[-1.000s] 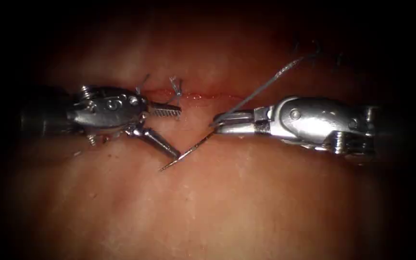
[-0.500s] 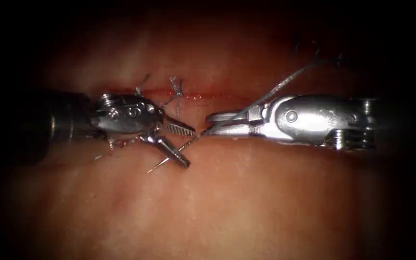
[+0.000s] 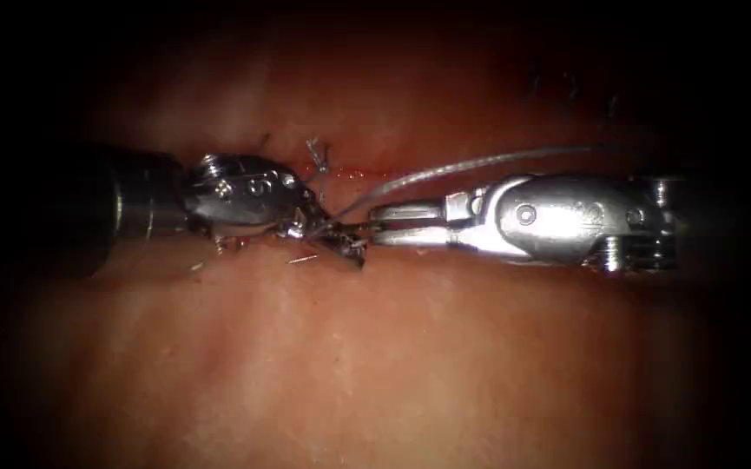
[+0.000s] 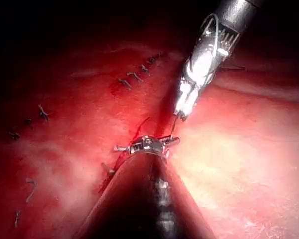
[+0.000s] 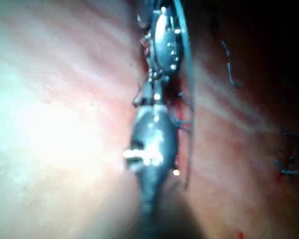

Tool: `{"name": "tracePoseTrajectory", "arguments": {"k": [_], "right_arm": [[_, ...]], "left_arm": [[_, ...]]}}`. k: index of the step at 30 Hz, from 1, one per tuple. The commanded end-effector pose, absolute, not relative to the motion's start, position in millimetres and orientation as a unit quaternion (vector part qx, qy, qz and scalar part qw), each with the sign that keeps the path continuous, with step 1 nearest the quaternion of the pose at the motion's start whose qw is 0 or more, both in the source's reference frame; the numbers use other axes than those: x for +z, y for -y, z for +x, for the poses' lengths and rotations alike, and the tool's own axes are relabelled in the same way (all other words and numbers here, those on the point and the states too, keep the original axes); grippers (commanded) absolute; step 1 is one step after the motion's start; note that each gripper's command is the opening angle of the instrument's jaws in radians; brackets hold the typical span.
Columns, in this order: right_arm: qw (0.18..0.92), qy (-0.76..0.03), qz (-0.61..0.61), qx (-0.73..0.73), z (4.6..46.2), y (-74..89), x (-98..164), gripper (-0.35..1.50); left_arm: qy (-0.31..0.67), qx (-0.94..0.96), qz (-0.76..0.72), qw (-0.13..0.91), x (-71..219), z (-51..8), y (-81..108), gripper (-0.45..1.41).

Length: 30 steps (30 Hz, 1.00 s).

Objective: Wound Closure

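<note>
The right claw (image 3: 379, 221) comes in from 3 o'clock with its jaws drawn narrow on the curved needle (image 3: 306, 258), and I judge the grip to be close to the thread end. From there the needle's long axis runs toward 8 o'clock, across the tip of the left claw (image 3: 336, 239), and a short bright length of its point shows beyond that. The left claw enters from 9 o'clock and meets the right one nearly tip to tip. It sits right on the needle's shaft, so it is the nearer claw to the pointed half. The metal is too crowded there to tell whether it is clamped on the needle or merely around it. The needle appears to lie free above the tissue (image 3: 392, 365) rather than in it, just to the 6 o'clock side of the cut (image 3: 375, 174), a thin wet red line running from 9 to 3. The thread (image 3: 479, 162) rises from the meeting point and sweeps in a shallow arc toward 2 o'clock over the right claw's wrist. Knotted stitches (image 3: 316, 161) stand on the cut just at 12 o'clock of the left claw. In the left wrist view the right claw (image 4: 182, 112) hangs just beyond the left claw (image 4: 149, 145), with the needle (image 4: 173, 130) bridging them.
</note>
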<state>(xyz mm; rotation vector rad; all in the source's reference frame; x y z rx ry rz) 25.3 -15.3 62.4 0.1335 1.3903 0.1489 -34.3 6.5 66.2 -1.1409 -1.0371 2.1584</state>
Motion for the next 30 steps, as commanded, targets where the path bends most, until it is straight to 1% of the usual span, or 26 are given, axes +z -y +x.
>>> {"name": "tracePoseTrajectory", "arguments": {"k": [1,3,5,11,14,16,20,23,25,28,30], "right_arm": [[0.761,-0.635,0.063,0.112,25.9,14.4,62.1,1.15],[0.765,-0.623,0.044,0.157,25.7,13.8,61.5,1.25],[0.773,-0.607,0.025,0.184,25.7,13.7,61.1,1.26],[0.793,-0.552,-0.037,0.253,25.1,14.6,60.1,1.16],[0.806,-0.529,-0.069,0.256,24.8,15.1,59.5,1.11],[0.805,-0.523,-0.101,0.263,25.0,15.2,59.4,1.06],[0.786,-0.529,-0.143,0.286,25.1,15.0,59.5,1.05],[0.780,-0.517,-0.198,0.293,25.9,14.9,59.5,1.00],[0.781,-0.510,-0.215,0.288,26.1,14.9,59.5,1.00],[0.786,-0.497,-0.245,0.274,26.2,14.9,59.7,0.88],[0.787,-0.494,-0.249,0.271,26.4,15.0,59.8,0.85]], "left_arm": [[0.366,0.786,-0.429,0.254,66.8,-35.3,-7.1,-0.45],[0.349,0.779,-0.445,0.272,66.8,-35.9,-7.5,-0.45],[0.331,0.774,-0.456,0.290,66.7,-36.2,-8.1,-0.45],[0.302,0.752,-0.481,0.334,65.8,-35.5,-10.2,-0.45],[0.298,0.745,-0.487,0.344,65.5,-35.3,-10.7,-0.45],[0.295,0.743,-0.489,0.349,65.4,-35.5,-10.6,-0.45],[0.292,0.743,-0.488,0.352,65.3,-35.8,-10.4,-0.45],[0.289,0.743,-0.489,0.355,65.5,-36.3,-10.3,-0.45],[0.287,0.743,-0.488,0.356,65.6,-36.4,-10.3,-0.45],[0.286,0.743,-0.488,0.358,65.6,-36.3,-10.4,-0.45],[0.287,0.743,-0.488,0.357,65.6,-36.4,-10.4,-0.45]]}}
